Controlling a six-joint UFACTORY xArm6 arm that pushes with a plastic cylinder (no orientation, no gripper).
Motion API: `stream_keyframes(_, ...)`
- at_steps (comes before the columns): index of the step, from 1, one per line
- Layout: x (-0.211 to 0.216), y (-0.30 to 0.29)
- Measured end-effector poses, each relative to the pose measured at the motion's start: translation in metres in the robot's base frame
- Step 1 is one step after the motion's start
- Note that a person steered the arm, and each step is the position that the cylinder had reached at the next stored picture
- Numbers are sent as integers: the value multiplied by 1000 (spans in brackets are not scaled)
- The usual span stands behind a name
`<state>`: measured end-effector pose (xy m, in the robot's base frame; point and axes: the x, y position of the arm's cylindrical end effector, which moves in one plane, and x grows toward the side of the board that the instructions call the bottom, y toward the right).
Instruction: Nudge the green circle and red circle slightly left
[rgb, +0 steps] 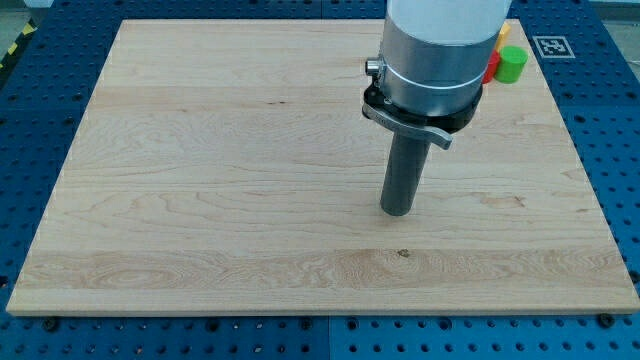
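Note:
The green circle (512, 64) sits near the board's top right corner. The red circle (492, 67) touches its left side and is mostly hidden behind the arm's grey body. A yellow block (505, 33) shows just above them, partly hidden. My tip (397, 211) rests on the board right of its middle, well below and to the left of the two circles, touching no block.
The wooden board (200, 180) lies on a blue perforated table. A black-and-white marker tag (552, 46) lies off the board's top right corner. The arm's wide grey body (435, 50) hides part of the board's top right.

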<state>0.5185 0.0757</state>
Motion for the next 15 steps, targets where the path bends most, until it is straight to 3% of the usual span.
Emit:
stream_keyframes(3,1,1)
stream_keyframes(4,4,46)
stream_keyframes(5,3,140)
stream_keyframes(6,-24,222)
stream_keyframes(7,-85,255)
stream_keyframes(8,-147,255)
stream_keyframes(11,-216,263)
stream_keyframes(15,-218,241)
